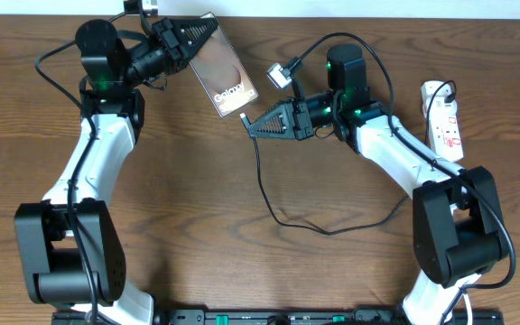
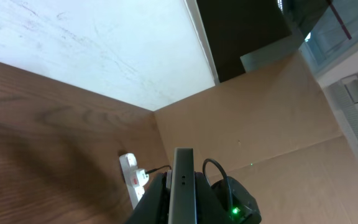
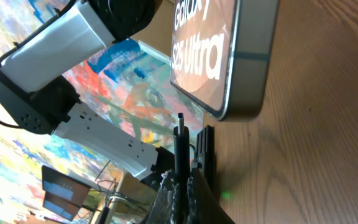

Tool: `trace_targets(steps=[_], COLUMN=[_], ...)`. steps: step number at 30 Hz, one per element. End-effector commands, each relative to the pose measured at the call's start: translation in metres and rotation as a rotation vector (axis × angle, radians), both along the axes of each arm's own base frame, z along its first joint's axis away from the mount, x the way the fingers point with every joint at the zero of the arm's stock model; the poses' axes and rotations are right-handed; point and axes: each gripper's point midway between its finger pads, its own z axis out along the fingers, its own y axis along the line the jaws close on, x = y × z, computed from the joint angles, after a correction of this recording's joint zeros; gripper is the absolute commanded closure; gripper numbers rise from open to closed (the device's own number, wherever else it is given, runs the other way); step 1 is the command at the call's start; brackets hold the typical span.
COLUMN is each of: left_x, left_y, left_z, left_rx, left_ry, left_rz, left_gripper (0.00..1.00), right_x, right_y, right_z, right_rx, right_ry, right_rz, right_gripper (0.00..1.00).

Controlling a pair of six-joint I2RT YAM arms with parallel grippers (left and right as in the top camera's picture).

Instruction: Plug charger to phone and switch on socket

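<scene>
Left pincer (image 1: 208, 29) gripping tilted phone (image 1: 228, 77), right pincer (image 1: 250, 126) seemingly pinching charger (image 1: 262, 181) tip

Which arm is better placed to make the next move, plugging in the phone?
Right. The right tool grips the charger tip, aimed at the phone end just short of it; the left tool only holds the phone.
</scene>
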Motion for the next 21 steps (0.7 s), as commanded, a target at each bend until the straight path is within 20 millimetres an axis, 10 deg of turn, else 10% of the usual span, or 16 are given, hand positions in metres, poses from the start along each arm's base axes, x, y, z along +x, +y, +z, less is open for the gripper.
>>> trace_targets(steps=[1,21], left_x=[-0.0038,-0.0057], left_y=[-0.0001,-0.0014], left_z=[0.0186,0.0185], left_rx=[-0.004,-0.003], left_ry=[-0.044,-0.043], left_rz=[-0.006,-0.019], left_gripper=[0.93,0.92], right_x=[-0.0011,0.0082], right_y=[0.0018,0.0046], right_z=[0.003,-0.0005], right_rx=[0.004,-0.039], right_ry=[0.006,0.059], right_rz=[0.016,-0.04], right_gripper=[0.99,0.99])
